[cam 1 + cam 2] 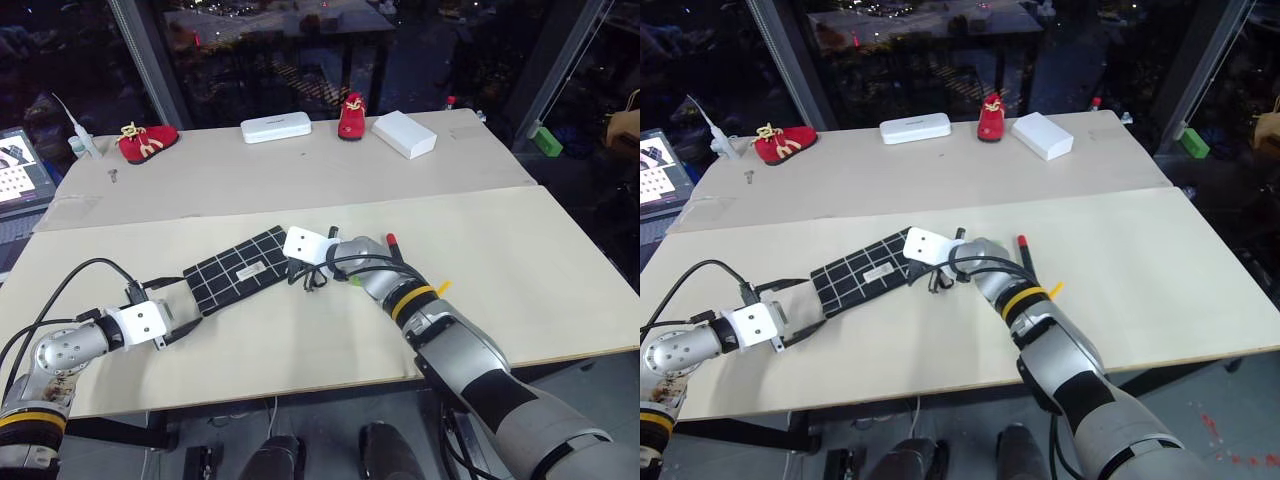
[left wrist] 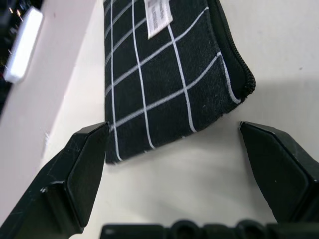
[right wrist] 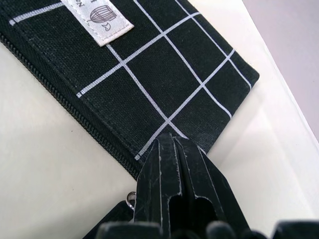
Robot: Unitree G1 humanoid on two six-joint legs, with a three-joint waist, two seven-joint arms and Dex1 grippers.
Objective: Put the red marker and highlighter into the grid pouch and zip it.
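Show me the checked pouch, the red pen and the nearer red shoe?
grid pouch [image 1: 238, 268]: left eye view, fabric near its white label.
red marker [image 1: 392, 240]: left eye view, its red tip.
red shoe [image 1: 148, 140]: left eye view, its side.

grid pouch [image 1: 238, 270]: 1 | red marker [image 1: 394, 245]: 1 | red shoes [image 1: 148, 140]: 2 | white cases [image 1: 276, 127]: 2

Two head views look down over the table [image 1: 300, 330]; both wrist views sit close — sharing the grid pouch [image 2: 164, 74].
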